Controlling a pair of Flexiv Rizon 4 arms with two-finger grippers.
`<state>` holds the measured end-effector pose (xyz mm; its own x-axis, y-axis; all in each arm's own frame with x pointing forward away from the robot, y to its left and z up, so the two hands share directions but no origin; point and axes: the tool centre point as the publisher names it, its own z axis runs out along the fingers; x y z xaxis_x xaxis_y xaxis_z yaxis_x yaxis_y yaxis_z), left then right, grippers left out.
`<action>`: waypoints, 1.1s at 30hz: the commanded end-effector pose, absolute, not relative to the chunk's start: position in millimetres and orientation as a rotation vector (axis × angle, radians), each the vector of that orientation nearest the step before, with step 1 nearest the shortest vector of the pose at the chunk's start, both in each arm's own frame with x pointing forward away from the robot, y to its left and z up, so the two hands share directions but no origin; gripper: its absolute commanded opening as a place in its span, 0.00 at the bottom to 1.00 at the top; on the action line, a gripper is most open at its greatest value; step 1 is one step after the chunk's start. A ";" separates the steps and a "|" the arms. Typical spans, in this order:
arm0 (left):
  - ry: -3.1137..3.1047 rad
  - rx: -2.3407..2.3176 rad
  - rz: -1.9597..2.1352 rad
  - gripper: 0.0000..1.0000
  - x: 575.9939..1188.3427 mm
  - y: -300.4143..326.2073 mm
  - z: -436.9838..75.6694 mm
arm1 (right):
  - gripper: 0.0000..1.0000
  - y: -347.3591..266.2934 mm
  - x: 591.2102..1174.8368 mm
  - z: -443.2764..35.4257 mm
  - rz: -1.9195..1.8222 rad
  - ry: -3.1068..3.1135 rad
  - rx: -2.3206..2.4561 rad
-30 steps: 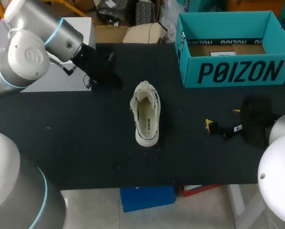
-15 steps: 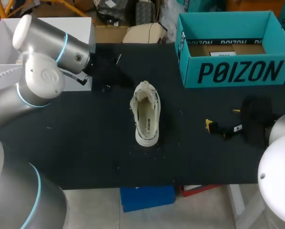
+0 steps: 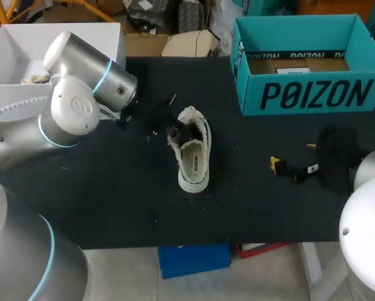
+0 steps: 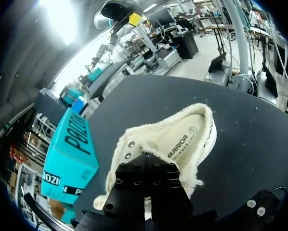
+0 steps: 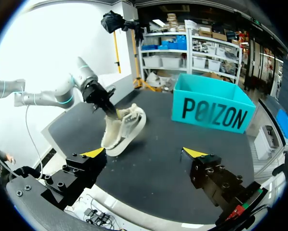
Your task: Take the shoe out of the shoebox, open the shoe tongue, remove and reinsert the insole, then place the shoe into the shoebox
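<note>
Here the head view alone looks into the shoebox [image 3: 313, 94] at the upper right of the frame: a brown cardboard piece [image 3: 297, 64] lies in it, and no shoe. The shoe [image 3: 194, 160] lies on the table [image 3: 112, 200] at the middle of the frame, well apart from the box. The left gripper [image 3: 178, 133] sits at the shoe's upper end. The left wrist view shows what that view hides: the gripper's black body over the shoe's opening, eyelets [image 4: 128, 149] just beside it and the printed insole [image 4: 182, 142] ahead. Its tips are buried in the shoe, so whether it grips cannot be told. The right wrist view shows the right gripper [image 5: 144, 153] spread wide and holding nothing, over bare table, with shoe and box ahead.
</note>
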<state>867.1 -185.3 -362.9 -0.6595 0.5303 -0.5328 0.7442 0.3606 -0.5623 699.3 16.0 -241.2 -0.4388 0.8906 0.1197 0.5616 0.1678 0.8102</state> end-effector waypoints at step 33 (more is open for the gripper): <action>2.384 1.532 -0.534 0.93 845.5 -110.8 -295.0 | 1.00 17.4 699.0 -242.4 1.168 2.064 1.378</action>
<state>839.6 -102.6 -299.4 -0.4556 0.7285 -0.5116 0.8898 0.3902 -0.2368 699.3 16.0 -241.2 -0.4388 0.8906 0.1197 0.5615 0.1678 0.8103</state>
